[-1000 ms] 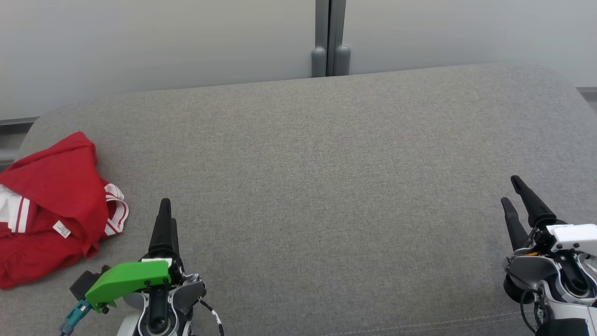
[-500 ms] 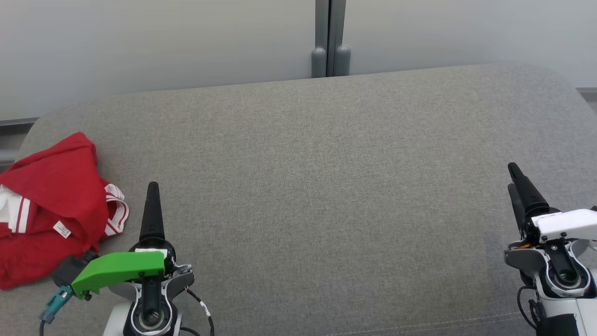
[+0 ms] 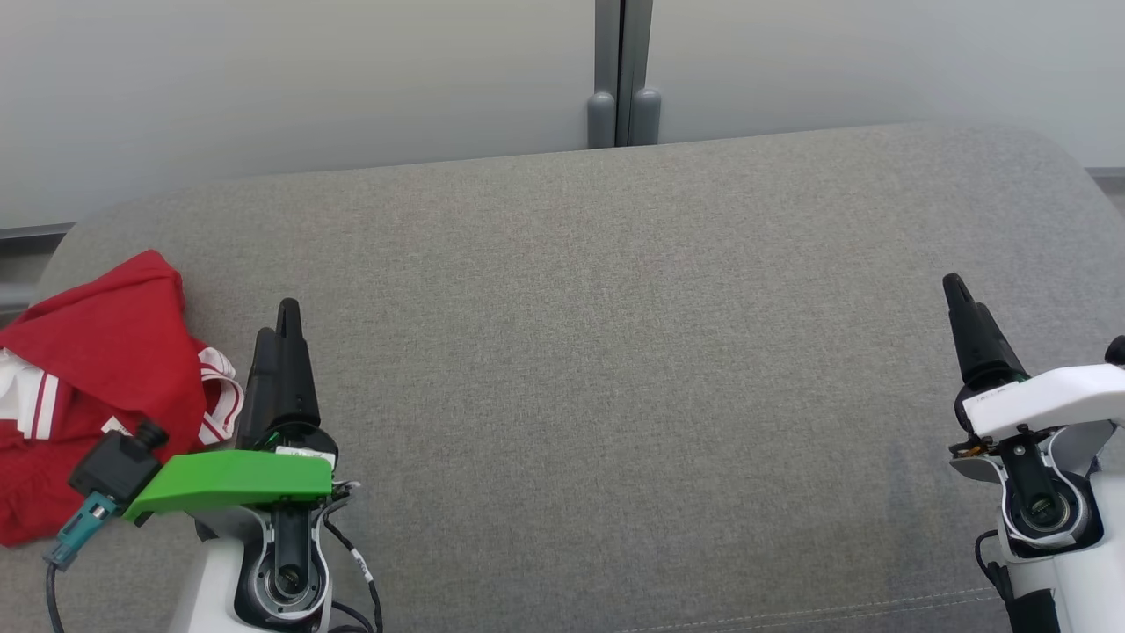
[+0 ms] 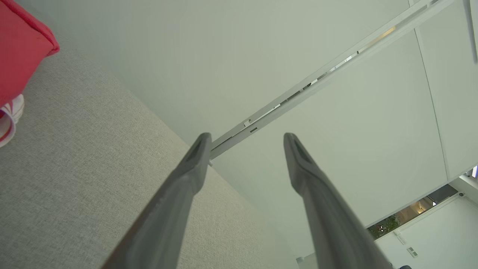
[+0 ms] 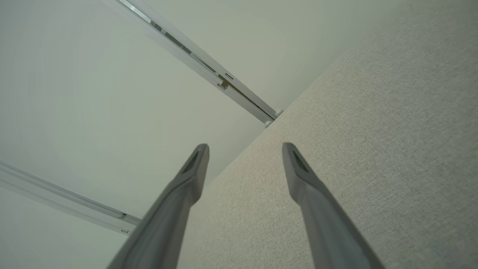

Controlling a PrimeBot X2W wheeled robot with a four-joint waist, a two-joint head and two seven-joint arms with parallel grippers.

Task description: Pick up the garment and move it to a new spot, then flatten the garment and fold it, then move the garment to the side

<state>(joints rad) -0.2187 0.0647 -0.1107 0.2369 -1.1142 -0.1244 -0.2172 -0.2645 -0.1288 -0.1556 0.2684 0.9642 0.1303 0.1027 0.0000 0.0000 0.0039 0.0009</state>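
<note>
Red fabric with white-striped trim marks the garment (image 3: 97,378), a crumpled heap at the left edge of the head view. It lies directly on the grey upholstered cushion (image 3: 615,352), not in any basket, bin or other container. One corner of it and a striped cuff (image 4: 9,119) show in the upper left of the left wrist view.

By the look of the scene, the task is at its very start. The garment has not been picked up, and moving, flattening, folding and setting it aside are all left to do. The wide middle and right of the cushion are bare, so there is room to lay the garment out.

The left gripper (image 3: 276,321) stands at the lower left of the head view, just right of the garment and near the cuff, with no contact to be seen. Its fingers point toward the top of the frame. In the left wrist view its two fingers (image 4: 194,160) are spread apart with nothing between them. A green cover (image 3: 228,479) sits on that wrist, and a dark connector beside it overlaps the garment's lower part in the picture.

The right gripper (image 3: 954,286) is at the lower right, well apart from the garment. Its jaws are likewise parted and empty in the right wrist view, with cushion and pale wall panels (image 5: 93,74) beyond.

The likely next step is for the left gripper to turn toward the heap and pinch a fold.
</note>
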